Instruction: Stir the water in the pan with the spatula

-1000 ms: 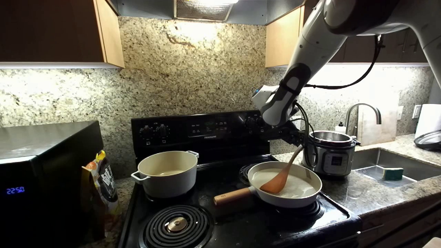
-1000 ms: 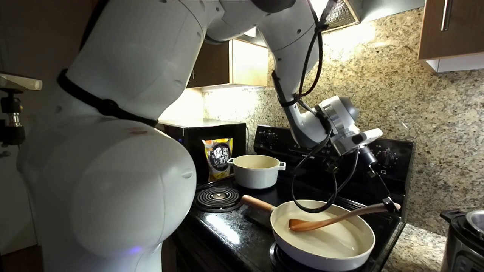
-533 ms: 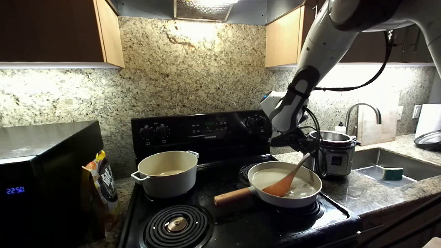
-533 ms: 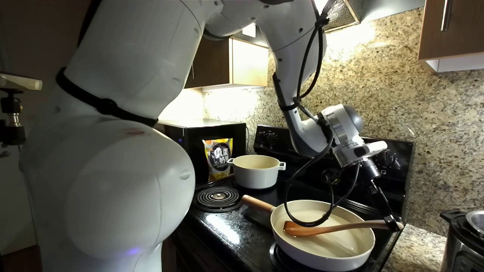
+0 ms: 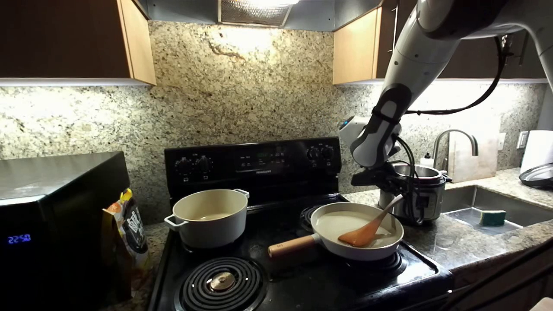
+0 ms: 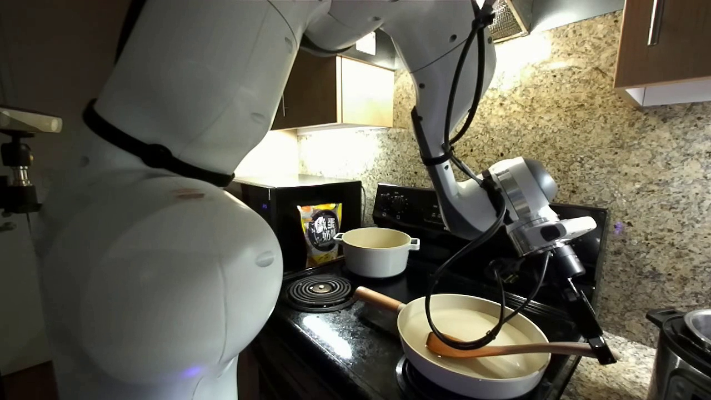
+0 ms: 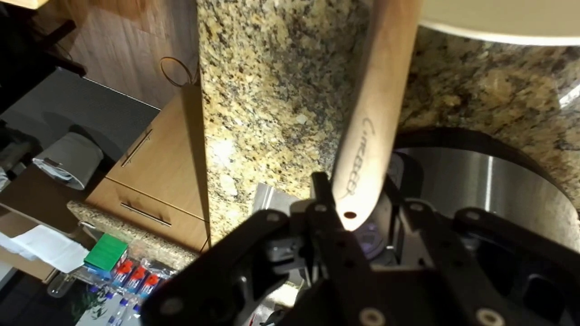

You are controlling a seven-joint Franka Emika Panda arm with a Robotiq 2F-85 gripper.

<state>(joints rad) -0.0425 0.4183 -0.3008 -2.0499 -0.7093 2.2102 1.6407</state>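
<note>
We see the jaws pinching a wooden spatula (image 6: 519,349) near the end of its handle, its flat blade inside the cream frying pan (image 6: 444,380); beyond, a white two-handled pot (image 6: 375,262) stands on the coil stove (image 6: 369,340).

Spatula (image 5: 367,231) in pan (image 5: 362,254) on stove (image 5: 311,280)

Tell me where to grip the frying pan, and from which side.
Take the wooden handle, probably around its middle, coming from its free end, near the gold-centred coil burner. It is long and slim and juts out past the rim of the frying pan, so closing across it should be easy. The gripper, which holds the spatula, is across the pan from it.
</note>
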